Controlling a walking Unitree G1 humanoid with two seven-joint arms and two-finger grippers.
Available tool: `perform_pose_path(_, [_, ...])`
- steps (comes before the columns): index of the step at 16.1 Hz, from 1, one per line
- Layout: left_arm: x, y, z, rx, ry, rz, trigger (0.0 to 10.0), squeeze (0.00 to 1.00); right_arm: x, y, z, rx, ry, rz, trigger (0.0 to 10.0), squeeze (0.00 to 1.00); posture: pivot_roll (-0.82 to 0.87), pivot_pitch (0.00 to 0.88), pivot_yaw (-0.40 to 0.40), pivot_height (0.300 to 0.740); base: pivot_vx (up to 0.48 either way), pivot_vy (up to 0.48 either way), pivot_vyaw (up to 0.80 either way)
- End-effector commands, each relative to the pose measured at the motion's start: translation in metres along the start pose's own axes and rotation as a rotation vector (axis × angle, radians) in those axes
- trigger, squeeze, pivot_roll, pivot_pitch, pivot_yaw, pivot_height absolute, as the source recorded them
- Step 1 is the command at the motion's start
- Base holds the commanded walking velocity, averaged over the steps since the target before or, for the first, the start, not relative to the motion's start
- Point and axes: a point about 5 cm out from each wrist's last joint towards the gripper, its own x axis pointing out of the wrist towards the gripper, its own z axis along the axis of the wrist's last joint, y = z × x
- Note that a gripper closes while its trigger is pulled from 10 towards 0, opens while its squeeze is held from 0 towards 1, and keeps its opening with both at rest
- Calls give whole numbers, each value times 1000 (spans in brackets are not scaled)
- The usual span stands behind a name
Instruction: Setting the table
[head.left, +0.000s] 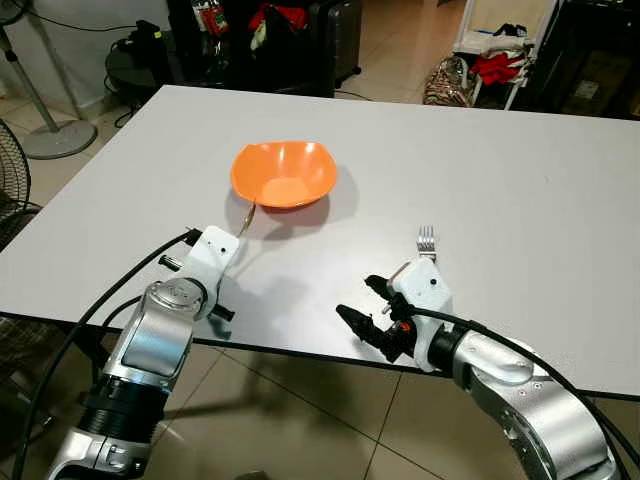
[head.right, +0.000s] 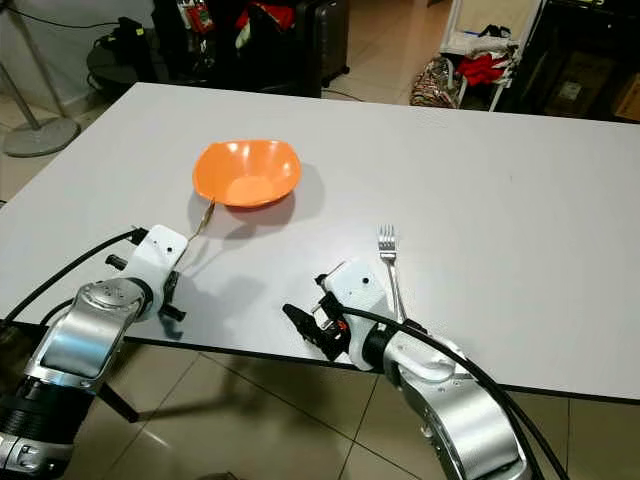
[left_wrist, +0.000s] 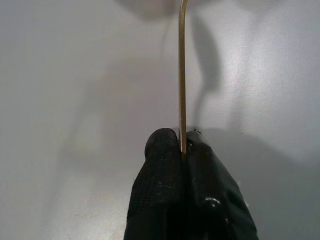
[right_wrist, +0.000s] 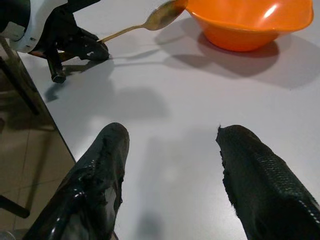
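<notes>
- A gold-coloured spoon (right_wrist: 150, 22) is held above the white table (head.left: 520, 200), its bowl end just beside the near-left rim of the orange bowl (head.left: 284, 174), whether touching it cannot be told
- The spoon's handle is pinched flat between the pressed-together fingers of the left gripper (left_wrist: 184, 150), seen edge-on in the left wrist view
- The orange bowl sits upright on the table, towards the robot's left of centre, and appears empty
- A silver fork (head.right: 389, 262) lies flat on the table to the right of the bowl and apart from it, tines pointing away from the robot
- The right gripper (right_wrist: 172, 175) is held low over the near table edge, just left of the fork, its two fingers spread wide with nothing between them
- The step in hand is judged to be the laying of the spoon beside the bowl; the fork looks already placed
- The next move would call for the spoon to be lowered until flat on the table at the bowl's left, clear of the rim, before the pinch is released
- Beyond the table a tiled floor (head.left: 400, 40) and household clutter are seen
</notes>
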Motion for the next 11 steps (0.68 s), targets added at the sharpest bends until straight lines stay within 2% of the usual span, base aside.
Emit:
perform_pose_path(1, [2, -5, -2, -10, 24, -36, 10000, 635, 0, 0, 7, -25, -28, -2, 10000, 0, 1, 30, 41, 740, 0, 0, 0])
perform_pose_path(3, [2, -4, -2, -10, 24, -32, 10000, 600, 0, 0, 7, -26, -28, -2, 10000, 0, 2, 30, 40, 740, 0, 0, 0])
perform_pose_path(8, [1, -4, 2, -33, 10, -43, 10000, 596, 0, -1, 7, -29, -28, -4, 10000, 0, 3, 27, 43, 740, 0, 0, 0])
perform_pose_path(11, [-3, -5, 14, -76, -56, -75, 10000, 580, 0, -1, 6, -29, -29, -8, 10000, 0, 3, 25, 44, 740, 0, 0, 0])
